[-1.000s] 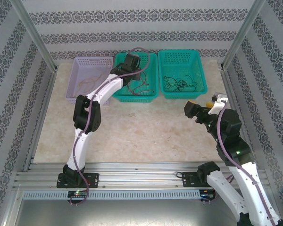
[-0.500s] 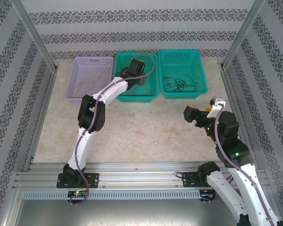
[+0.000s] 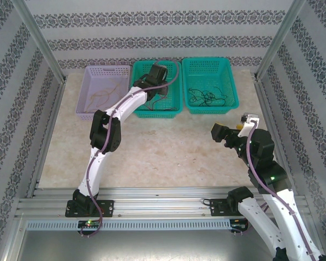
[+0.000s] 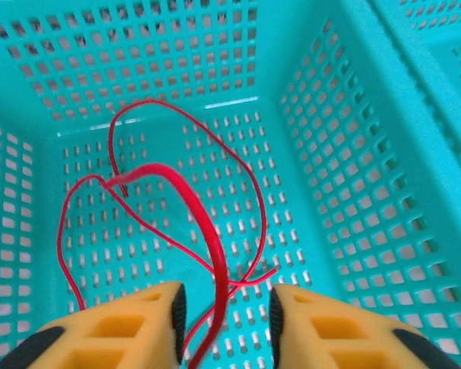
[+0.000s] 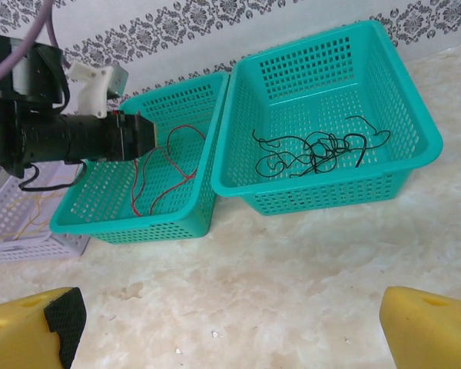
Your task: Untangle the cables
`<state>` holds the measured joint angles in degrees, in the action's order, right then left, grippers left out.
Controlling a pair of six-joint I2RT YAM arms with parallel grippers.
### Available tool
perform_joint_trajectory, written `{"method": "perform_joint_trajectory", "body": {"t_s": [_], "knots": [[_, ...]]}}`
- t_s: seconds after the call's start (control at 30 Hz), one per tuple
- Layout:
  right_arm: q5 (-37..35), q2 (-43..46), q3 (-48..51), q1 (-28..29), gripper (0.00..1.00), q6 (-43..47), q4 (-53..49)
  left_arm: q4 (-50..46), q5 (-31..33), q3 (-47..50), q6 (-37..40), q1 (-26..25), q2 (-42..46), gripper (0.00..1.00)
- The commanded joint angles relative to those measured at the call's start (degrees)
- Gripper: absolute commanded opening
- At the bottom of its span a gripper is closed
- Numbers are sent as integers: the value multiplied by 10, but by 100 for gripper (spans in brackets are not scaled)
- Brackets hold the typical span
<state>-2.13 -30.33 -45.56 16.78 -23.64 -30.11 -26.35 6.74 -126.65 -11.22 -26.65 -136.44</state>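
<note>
- And here's the desk [image 3: 168,147], a pale marbled top. The overhead view takes in all three baskets lined up along its far edge.
- The left arm [image 3: 100,136] stretches out from its base to the middle teal basket [image 3: 163,112].
- The lilac basket [image 3: 98,114] sits far left with the yellow-orange cables [image 3: 104,93] inside, just faint strands from above.
- The right teal basket [image 3: 212,109] sits just beside the middle one.
- The left gripper [image 4: 224,304] is over the middle basket. From above its wrist covers the fingers, but its own camera has them up close. The yellow jaws are parted and a red strand runs up between them with clear space either side, so it's released, not pinched.
- The right gripper [image 5: 230,319] hovers over bare desk, jaws flung wide with nothing between them.
- The red cables [image 4: 207,231] loop across the middle basket's floor (the right wrist view catches them from the side, near the front wall).
- The black cables [image 5: 315,150] lie in a loose tangle mid-floor in the right basket. They are crisp from the right wrist, a mere scribble from overhead.
</note>
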Motion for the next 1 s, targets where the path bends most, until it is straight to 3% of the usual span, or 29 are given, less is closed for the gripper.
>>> {"method": "perform_joint_trajectory", "body": {"t_s": [0.0,0.27,0.37,0.47,0.73,0.87,0.97], "knots": [[-8,7,-4,7,98,5,-7,-29,-5,-25,14,-8,13,43],[-27,5,-11,7,98,10,-21,-53,-1,-33,11,-8,49,86],[-71,-9,-5,6,98,19,-23,-62,-13,-14,-9,-8,89,100],[-142,-26,23,-5,98,48,12,-33,-19,69,-34,-13,167,100],[-206,-69,152,-80,98,148,247,75,29,407,-71,-20,459,100],[-232,-145,195,-107,98,145,368,116,77,551,-64,-19,583,100],[-188,-255,231,-122,98,160,513,85,121,600,-49,-16,631,100]]}}
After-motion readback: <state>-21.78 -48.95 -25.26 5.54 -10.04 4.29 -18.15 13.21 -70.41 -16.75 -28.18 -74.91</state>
